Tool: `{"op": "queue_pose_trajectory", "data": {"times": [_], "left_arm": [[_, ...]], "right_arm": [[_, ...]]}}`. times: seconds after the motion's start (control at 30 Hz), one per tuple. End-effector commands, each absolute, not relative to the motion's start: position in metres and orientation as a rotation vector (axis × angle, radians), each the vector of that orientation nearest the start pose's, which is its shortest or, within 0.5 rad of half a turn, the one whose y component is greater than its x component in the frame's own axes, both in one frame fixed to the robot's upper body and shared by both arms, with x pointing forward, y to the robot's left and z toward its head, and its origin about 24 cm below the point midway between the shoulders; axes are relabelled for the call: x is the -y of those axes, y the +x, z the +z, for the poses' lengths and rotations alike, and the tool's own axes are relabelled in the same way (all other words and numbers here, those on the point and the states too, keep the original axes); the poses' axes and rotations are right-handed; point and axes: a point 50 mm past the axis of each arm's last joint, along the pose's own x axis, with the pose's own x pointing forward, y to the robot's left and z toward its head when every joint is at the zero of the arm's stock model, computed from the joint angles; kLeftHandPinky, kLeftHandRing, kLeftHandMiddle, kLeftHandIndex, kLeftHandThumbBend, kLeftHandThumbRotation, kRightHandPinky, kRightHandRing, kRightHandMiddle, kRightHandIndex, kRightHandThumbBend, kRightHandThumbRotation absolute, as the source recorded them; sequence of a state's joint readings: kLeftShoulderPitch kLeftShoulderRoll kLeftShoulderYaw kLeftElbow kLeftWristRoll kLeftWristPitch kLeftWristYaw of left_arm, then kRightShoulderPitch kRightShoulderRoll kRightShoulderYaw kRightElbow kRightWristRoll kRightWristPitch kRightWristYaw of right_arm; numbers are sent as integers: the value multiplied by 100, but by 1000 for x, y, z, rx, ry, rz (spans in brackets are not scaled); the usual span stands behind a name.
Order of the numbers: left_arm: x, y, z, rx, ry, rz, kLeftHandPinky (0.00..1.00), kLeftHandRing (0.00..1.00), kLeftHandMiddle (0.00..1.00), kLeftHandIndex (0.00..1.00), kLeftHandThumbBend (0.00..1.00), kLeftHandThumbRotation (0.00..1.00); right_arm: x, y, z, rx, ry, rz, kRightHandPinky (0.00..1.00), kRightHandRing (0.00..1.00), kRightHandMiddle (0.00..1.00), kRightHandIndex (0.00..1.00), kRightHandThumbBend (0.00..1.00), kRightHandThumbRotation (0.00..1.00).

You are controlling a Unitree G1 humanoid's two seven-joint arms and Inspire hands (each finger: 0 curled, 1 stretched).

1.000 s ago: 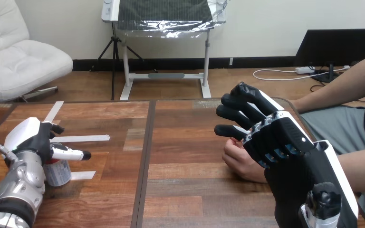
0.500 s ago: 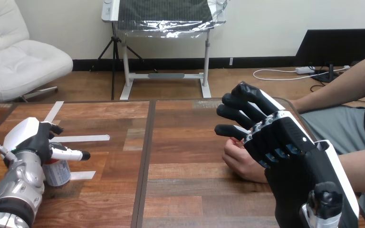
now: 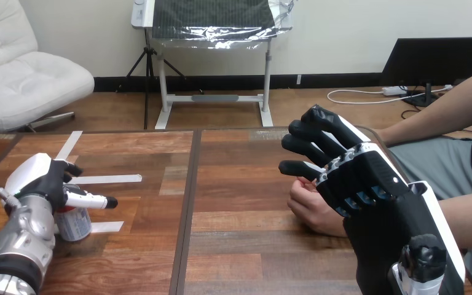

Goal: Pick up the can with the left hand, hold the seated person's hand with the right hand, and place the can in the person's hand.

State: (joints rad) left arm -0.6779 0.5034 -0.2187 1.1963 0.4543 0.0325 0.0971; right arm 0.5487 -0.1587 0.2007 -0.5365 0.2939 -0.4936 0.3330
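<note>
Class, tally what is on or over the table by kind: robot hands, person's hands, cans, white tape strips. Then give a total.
Robot hands: 2, left hand and right hand
Person's hand: 1
Can: 1
White tape strips: 3
Total: 7

Glossy wood table; shiny metal can.

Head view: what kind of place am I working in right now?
Most likely a staged handover test bench: a wooden table with white tape strips marking spots, one can at the left hand, and the person's hand resting on the table by the open right hand.
</note>
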Motion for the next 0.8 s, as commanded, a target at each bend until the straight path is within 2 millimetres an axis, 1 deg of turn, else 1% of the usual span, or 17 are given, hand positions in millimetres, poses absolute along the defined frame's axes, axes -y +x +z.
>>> {"op": "queue_pose_trajectory", "data": {"times": [0.0,0.53,0.77], "left_arm": [[-290,353,54,-446,1058,135,75,81,81,77,97,31],[-293,354,63,-456,1037,136,74,82,82,78,94,27],[-296,353,66,-461,1028,140,77,85,84,79,94,27]], "right_arm": [[139,136,116,556,172,368,78,85,86,86,100,87],[138,136,115,558,172,373,78,85,86,86,100,88],[138,136,115,557,178,375,78,85,86,86,100,87]]}}
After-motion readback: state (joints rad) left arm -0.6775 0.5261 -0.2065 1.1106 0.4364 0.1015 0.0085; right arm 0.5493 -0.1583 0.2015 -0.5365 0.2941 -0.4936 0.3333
